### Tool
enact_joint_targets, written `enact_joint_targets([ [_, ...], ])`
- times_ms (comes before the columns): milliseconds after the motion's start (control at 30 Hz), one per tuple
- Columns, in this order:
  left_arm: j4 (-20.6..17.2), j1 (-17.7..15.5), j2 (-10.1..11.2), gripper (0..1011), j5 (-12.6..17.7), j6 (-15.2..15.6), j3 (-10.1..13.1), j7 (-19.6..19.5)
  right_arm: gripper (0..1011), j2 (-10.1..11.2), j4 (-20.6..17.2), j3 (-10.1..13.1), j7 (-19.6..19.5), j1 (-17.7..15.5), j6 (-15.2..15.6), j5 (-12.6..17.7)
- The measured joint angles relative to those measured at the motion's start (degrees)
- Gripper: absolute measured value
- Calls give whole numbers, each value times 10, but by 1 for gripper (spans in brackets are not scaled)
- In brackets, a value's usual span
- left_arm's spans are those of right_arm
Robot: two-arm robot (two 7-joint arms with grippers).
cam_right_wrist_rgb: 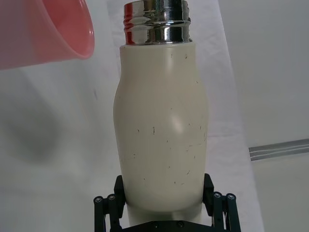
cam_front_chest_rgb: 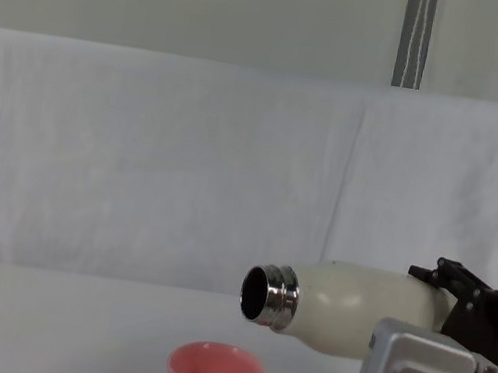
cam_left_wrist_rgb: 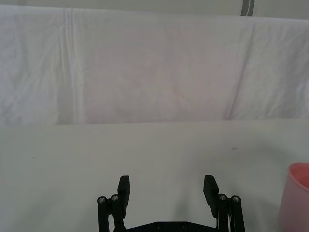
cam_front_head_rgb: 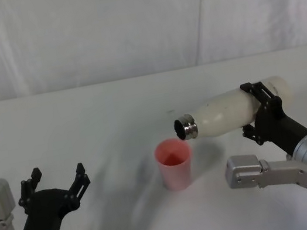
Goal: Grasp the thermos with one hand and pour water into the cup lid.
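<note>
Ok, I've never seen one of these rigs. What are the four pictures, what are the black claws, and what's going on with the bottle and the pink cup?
This is a robot with two arms, each ending in a black two-fingered gripper. One picture looks down from its head, one looks forward from its chest, and one comes from each wrist. On the white table stands the cup lid, a small pink cup. The right gripper is shut on the thermos, a cream-white bottle held almost on its side above the table. Its open steel neck sits just above the cup's rim, tilted as for pouring; no water is visible. The left gripper rests open over the table to the left, holding nothing.
</note>
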Motion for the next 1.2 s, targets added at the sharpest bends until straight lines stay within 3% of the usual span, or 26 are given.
enact_joint_targets([
  [500,0,0,0,1001,0,0,0,0,951,-12,-9,24,9,-15,-14,56],
  [833,0,0,0,1001,0,0,0,0,951,-30,-18,57,21,-32,-29,125],
  [1200,0,0,0,1001,0,0,0,0,951,-54,-26,102,45,-52,-46,224],
])
